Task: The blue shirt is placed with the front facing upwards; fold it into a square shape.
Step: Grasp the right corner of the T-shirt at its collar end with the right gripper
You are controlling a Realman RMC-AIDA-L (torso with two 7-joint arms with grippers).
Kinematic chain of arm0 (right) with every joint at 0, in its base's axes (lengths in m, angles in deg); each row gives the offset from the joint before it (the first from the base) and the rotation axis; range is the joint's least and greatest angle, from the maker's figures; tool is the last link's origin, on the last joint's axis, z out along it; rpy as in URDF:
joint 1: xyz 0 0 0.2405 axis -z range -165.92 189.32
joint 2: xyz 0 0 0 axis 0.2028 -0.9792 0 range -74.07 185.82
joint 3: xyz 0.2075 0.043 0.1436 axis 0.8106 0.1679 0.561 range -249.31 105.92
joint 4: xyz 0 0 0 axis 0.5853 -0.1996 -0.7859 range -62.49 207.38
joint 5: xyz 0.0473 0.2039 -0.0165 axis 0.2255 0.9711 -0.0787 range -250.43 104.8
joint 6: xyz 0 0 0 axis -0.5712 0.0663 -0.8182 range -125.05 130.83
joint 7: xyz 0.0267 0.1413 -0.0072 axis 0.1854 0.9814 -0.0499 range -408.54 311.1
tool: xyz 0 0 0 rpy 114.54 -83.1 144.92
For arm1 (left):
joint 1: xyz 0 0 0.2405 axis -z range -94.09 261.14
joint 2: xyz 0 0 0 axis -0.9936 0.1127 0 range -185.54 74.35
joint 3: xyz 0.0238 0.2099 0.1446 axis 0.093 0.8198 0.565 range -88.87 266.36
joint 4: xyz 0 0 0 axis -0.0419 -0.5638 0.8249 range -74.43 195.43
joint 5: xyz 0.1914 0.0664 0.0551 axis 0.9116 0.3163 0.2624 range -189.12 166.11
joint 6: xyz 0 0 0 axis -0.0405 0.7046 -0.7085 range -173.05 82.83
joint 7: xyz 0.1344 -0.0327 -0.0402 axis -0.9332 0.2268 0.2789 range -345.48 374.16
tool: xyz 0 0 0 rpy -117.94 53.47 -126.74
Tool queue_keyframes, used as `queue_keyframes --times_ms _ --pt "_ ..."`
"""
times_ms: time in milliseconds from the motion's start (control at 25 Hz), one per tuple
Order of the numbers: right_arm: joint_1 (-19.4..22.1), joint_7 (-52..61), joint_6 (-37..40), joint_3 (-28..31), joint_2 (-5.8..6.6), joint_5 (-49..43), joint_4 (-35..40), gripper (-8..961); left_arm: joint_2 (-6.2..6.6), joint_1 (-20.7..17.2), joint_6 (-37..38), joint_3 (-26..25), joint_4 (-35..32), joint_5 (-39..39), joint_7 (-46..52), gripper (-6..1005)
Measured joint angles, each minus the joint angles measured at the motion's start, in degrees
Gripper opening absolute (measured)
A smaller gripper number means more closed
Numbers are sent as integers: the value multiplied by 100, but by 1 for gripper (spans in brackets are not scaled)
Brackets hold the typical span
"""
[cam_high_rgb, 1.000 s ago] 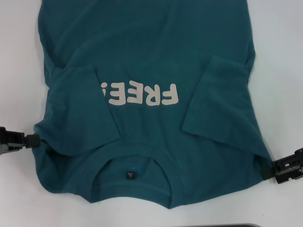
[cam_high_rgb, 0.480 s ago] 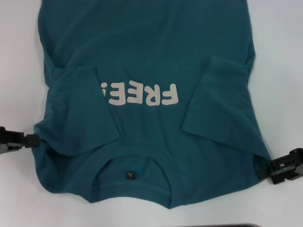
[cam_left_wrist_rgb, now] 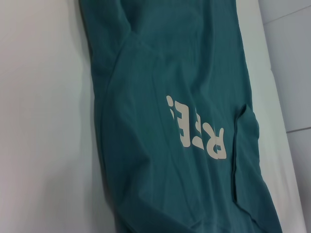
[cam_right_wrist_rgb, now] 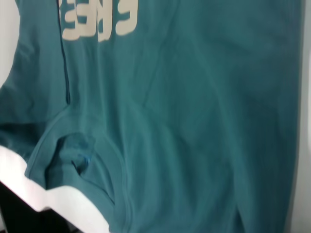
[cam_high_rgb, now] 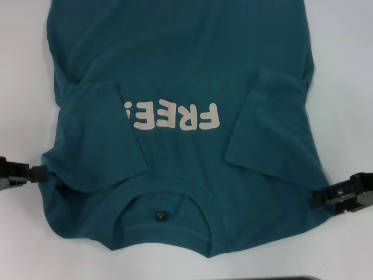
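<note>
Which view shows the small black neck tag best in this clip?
The head view: the neck tag sits plainly inside the collar of the blue shirt, seen straight on. The right wrist view shows the collar opening, shadowed, with no clear tag. The left wrist view shows the lettering and shirt body, no collar.

"FREE!" — on the blue shirt

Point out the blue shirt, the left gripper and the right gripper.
blue shirt [cam_high_rgb: 186, 52]: head view, on the plain chest cloth.
left gripper [cam_high_rgb: 42, 172]: head view, tip at the shirt's shoulder edge.
right gripper [cam_high_rgb: 317, 200]: head view, tip at the opposite shoulder edge.
</note>
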Motion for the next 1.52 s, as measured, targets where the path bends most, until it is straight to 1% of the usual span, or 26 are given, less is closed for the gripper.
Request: queue_keyframes --times_ms 400,680,960,1200,1520 --pt "-25 25 -97 21 -24 330 -43 859 0 0 16 0 0 0 0 16" --pt "-31 85 -167 -23 -33 325 -54 858 0 0 36 0 7 0 0 16" --pt "29 157 -200 -9 27 299 -57 857 0 14 23 0 3 -9 5 16" --pt "-8 175 -260 -4 -21 297 -56 850 -1 38 22 0 0 -10 3 16" --pt "-5 154 -270 -71 -31 285 -15 831 -10 47 32 0 0 -10 2 16"
